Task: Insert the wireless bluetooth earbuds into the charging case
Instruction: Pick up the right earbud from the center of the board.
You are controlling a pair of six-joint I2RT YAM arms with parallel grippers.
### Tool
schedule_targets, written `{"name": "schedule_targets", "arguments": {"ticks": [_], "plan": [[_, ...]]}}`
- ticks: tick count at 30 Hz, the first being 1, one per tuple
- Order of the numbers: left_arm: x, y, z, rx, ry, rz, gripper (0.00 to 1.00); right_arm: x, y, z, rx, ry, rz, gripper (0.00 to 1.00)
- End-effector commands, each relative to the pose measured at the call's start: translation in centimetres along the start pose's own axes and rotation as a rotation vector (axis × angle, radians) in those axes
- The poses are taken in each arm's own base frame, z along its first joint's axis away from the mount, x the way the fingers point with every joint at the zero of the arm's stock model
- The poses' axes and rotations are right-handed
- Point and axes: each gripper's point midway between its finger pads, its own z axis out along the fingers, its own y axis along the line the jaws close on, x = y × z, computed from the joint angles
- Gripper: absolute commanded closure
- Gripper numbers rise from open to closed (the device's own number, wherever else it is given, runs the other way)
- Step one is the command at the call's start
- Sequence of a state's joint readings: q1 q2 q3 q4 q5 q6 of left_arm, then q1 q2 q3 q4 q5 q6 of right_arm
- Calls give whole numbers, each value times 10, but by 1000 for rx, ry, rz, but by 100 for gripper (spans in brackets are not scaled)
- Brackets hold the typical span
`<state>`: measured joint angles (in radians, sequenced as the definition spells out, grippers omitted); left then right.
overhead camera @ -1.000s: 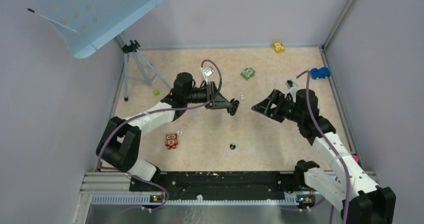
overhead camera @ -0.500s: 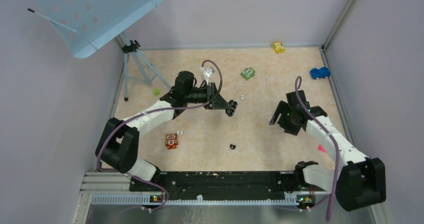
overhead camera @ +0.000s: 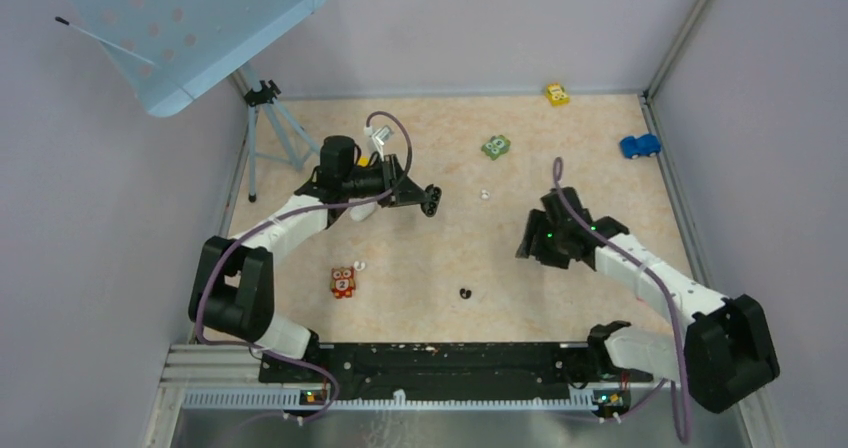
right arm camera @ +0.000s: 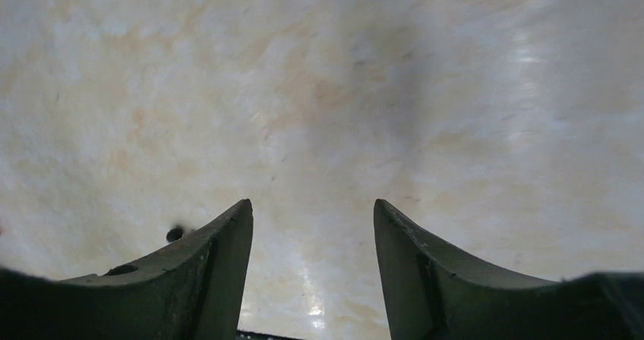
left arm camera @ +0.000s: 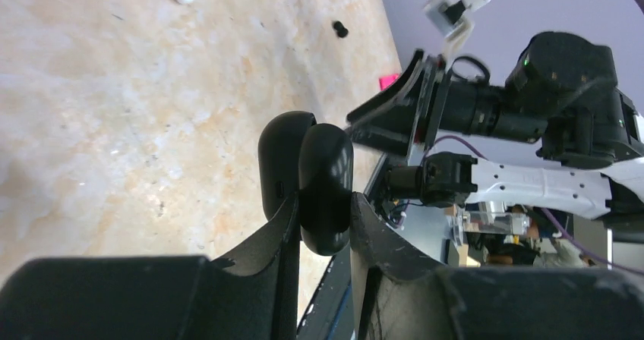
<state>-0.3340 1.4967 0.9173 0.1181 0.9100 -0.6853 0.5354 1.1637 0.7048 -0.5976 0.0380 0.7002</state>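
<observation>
My left gripper (overhead camera: pixel 430 200) is shut on the black charging case (left arm camera: pixel 307 174) and holds it above the table at the back left of centre. The case looks parted into two halves. My right gripper (overhead camera: pixel 527 246) is open and empty, pointing down at bare table (right arm camera: pixel 311 211). A black earbud (overhead camera: pixel 464 293) lies on the table to the near left of it and shows beside the right gripper's left finger (right arm camera: pixel 175 234). One white earbud (overhead camera: pixel 484 194) lies between the two grippers. Another white earbud (overhead camera: pixel 359 264) lies near the owl toy.
An orange owl toy (overhead camera: pixel 342 282) stands at the near left. A green toy (overhead camera: pixel 495 147), a blue car (overhead camera: pixel 639 146) and a yellow car (overhead camera: pixel 556 94) sit toward the back. A tripod (overhead camera: pixel 265 118) stands at the back left by the wall.
My left gripper has drawn back to the left with the case. My right arm has swung down and toward the middle, and its open gripper now points at the table.
</observation>
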Motion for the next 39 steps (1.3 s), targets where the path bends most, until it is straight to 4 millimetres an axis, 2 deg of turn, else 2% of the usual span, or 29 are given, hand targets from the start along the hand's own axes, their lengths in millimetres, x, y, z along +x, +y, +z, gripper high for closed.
{"name": "schedule_targets", "arguments": {"ticks": [1, 2, 4, 6, 7, 10, 13, 17, 20, 25, 32, 39], "plan": [[-2, -3, -9, 29, 1, 48, 100, -57, -61, -9, 63, -173, 207, 43], [-2, -4, -9, 33, 2, 49, 100, -73, -84, -13, 62, -209, 297, 43], [-1, -5, -10, 32, 9, 52, 100, -93, -109, -21, 75, -263, 362, 43], [-1, -5, -11, 25, 12, 56, 100, -104, -127, -24, 131, -284, 376, 43], [-2, -6, -12, 26, 9, 61, 100, -107, -136, -23, 158, -283, 379, 45], [-2, -10, -13, 31, 5, 66, 100, -111, -171, -20, 243, -271, 423, 59], [-3, -16, -16, 35, 2, 60, 100, -114, -186, -11, 236, -260, 450, 66], [-4, -20, -18, 33, -8, 74, 100, -117, -194, 4, 255, -221, 451, 73], [-2, -19, -17, 40, 4, 66, 100, -122, -193, 13, 224, -216, 464, 73], [0, -28, -19, 86, 10, 56, 100, -127, -193, 21, 209, -211, 476, 75], [-2, -28, -20, 69, 7, 68, 100, -112, -187, 27, 174, -174, 474, 82], [-3, -26, -18, 67, 8, 59, 100, -93, -178, 27, 129, -149, 462, 82]]}}
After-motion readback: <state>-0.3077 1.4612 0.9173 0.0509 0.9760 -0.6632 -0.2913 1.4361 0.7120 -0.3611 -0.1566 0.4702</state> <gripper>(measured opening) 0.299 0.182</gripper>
